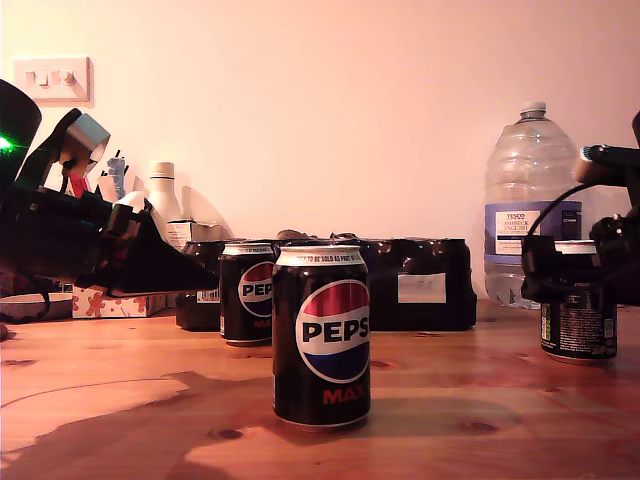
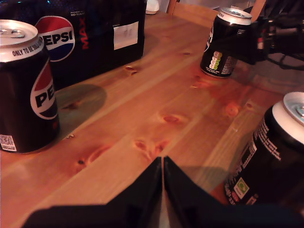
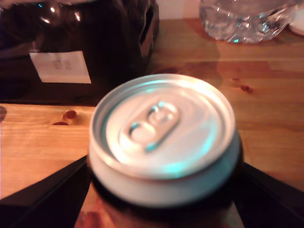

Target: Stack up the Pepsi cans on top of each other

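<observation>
My second gripper (image 3: 164, 190) has its jaws clamped on either side of 1 Pepsi can (image 1: 579, 300) standing on the wooden table (image 1: 140, 400) at the exterior view's right, in front of the water bottle (image 1: 530, 200); my first gripper (image 2: 163, 164), at the exterior view's left, hangs above the table with fingers pressed together, holding nothing. 2 more upright cans stand apart: the front can (image 1: 322, 335) centre-front, the rear can (image 1: 247, 292) beside the black multipack (image 1: 420, 283).

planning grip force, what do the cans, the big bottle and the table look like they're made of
Pepsi cans: probably thin metal, glossy black print, with a bright silver lid and pull tab.
Water bottle: clear ribbed plastic, see-through with a paper-like label.
Table: wood, likely pine, with visible grain, knots and a slight sheen.
</observation>
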`<state>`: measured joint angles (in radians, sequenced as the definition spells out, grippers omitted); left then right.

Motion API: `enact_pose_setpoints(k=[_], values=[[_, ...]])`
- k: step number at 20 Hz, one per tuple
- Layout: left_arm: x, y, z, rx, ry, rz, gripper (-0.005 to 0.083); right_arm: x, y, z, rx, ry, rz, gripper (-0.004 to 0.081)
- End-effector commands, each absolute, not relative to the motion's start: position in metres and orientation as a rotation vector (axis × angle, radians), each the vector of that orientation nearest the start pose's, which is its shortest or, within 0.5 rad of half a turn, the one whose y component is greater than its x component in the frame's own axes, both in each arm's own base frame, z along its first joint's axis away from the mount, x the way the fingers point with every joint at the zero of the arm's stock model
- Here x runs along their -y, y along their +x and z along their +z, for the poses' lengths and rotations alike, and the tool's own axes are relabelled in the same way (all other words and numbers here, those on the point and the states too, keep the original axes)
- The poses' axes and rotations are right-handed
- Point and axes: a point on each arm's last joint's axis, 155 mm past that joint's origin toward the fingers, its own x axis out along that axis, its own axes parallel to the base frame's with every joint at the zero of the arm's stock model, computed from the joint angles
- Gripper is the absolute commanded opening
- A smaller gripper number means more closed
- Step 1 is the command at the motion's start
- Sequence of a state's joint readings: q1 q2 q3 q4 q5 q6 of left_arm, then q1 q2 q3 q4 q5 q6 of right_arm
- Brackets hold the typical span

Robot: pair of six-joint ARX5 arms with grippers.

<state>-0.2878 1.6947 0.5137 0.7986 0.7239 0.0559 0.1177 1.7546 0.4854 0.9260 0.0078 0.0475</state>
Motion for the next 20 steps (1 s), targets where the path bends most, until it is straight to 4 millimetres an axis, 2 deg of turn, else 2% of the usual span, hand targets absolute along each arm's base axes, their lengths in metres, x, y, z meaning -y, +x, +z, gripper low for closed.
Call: enact_pose_setpoints(k=[1,3,5,6,7,8,9,10,16,20], values=[[0.228,0.338,0.088,-0.337,-0.019,-1.014,-0.0021,-0.049,0.434,0.064,-0.339,0.022,0.098,0.0740],[0.227,0.343,0.089,-0.317,0.014,-0.998,0.0004,-0.049,0.433,0.062,-0.347,0.022,0.099,0.0602],[0.221,0.353,0.090,-0.306,0.039,-0.944,0.0129,-0.053,0.432,0.060,-0.358,0.021,0.106,0.0378],[0.219,0.356,0.090,-0.304,0.044,-0.925,0.0260,-0.055,0.432,0.059,-0.359,0.020,0.115,0.0270],[0.216,0.360,0.090,-0.301,0.050,-0.899,0.0438,-0.056,0.432,0.060,-0.358,0.021,0.118,0.0216],[0.213,0.365,0.090,-0.296,0.057,-0.869,0.0607,-0.058,0.432,0.061,-0.355,0.032,0.125,0.0198],[0.209,0.370,0.089,-0.295,0.065,-0.832,0.0738,-0.063,0.432,0.062,-0.349,0.033,0.141,0.0192],[0.205,0.374,0.088,-0.295,0.071,-0.803,0.0795,-0.066,0.432,0.063,-0.348,0.036,0.159,0.0192],[0.206,0.383,0.079,-0.294,0.092,-0.798,0.0792,-0.082,0.432,0.066,-0.344,0.035,0.207,0.0193],[0.204,0.401,0.079,-0.269,0.084,-0.792,0.0792,-0.087,0.430,0.065,-0.345,0.031,0.221,0.0193]])
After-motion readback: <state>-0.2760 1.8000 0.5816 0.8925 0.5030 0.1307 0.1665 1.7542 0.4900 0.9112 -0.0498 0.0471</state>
